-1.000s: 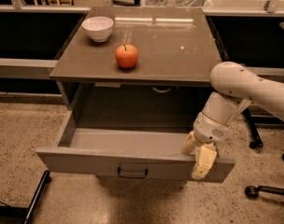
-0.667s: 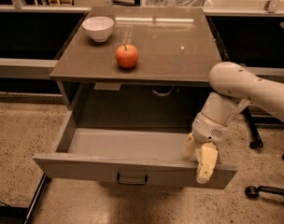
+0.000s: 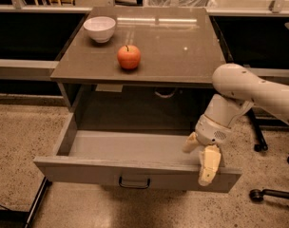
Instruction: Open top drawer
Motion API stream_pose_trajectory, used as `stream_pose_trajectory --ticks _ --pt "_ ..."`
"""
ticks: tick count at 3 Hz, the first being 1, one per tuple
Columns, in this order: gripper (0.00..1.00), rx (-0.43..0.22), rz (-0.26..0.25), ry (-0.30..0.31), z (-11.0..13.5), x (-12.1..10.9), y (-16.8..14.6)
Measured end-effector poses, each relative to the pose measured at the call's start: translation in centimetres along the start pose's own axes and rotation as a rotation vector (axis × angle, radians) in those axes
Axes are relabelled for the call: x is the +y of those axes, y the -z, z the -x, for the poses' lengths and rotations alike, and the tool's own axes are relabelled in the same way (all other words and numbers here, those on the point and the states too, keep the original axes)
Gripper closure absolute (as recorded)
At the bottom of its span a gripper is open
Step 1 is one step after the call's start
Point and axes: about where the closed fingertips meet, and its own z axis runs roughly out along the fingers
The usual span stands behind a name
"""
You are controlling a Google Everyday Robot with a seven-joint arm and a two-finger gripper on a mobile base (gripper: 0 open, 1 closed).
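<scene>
The top drawer point(image 3: 82, 171) of the grey-brown cabinet stands pulled far out. Its pale grey inside shows a pale flat piece and a white cable at the back. Its small black bar handle point(image 3: 134, 182) is at the centre of the front. My gripper point(image 3: 200, 156) is at the right end of the drawer's front wall. One finger point(image 3: 189, 144) is inside the drawer and the other finger point(image 3: 209, 167) hangs over the outside of the front, so the wall sits between them. My white arm point(image 3: 244, 87) comes in from the right.
On the cabinet top point(image 3: 182, 46) sit a red apple point(image 3: 129, 57) and a white bowl point(image 3: 100, 28). Dark shelving runs to the left and right. A black chair base point(image 3: 268, 194) stands on the speckled floor at the right. A black leg point(image 3: 37, 201) stands at lower left.
The drawer has slid further out toward the camera, and my gripper has moved with it on the front wall.
</scene>
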Motion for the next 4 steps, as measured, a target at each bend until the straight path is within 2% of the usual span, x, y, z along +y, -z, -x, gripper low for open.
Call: stream_pose_trajectory --ticks 1,2,3,4 --pt "0.41 -0.010 0.045 -0.005 -0.4 1.2 -1.1" --pt "0.64 -0.016 0.112 -0.005 -0.3 3.2 -2.0" --pt "0.83 -0.018 0.147 -0.008 -0.2 4.6 -2.3" --pt "0.77 -0.018 0.205 -0.003 0.3 6.8 -2.9"
